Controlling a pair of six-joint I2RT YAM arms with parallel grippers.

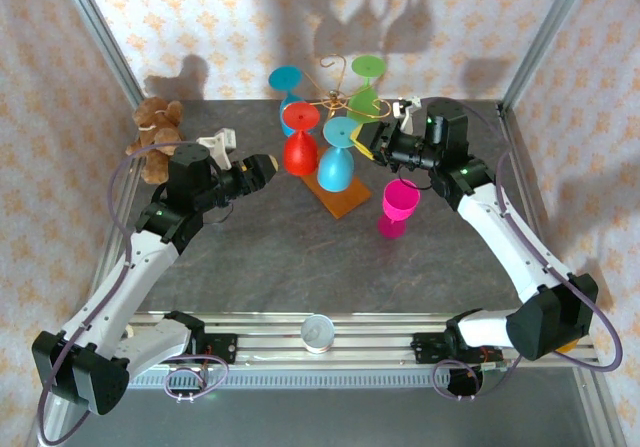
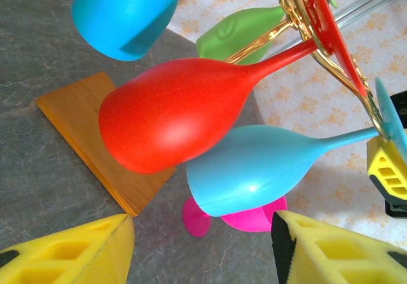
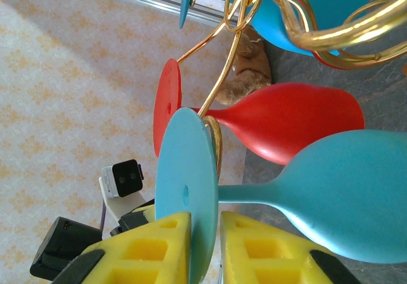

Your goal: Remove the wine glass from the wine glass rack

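Targeting light-blue wine glass, hung bowl-down by its foot on wine glass rack, beside red glass. Probably light, rigid, slick; best taken at foot or stem. Pinched at foot disc by right gripper, firm contact hard to confirm. Holding nothing with left gripper, fingers spread wide. Seeing no contents in any bowl, standing pink glass included.

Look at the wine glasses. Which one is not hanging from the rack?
The pink glass: it stands upright on the table, right of the rack, while the others hang bowl-down from the gold arms.
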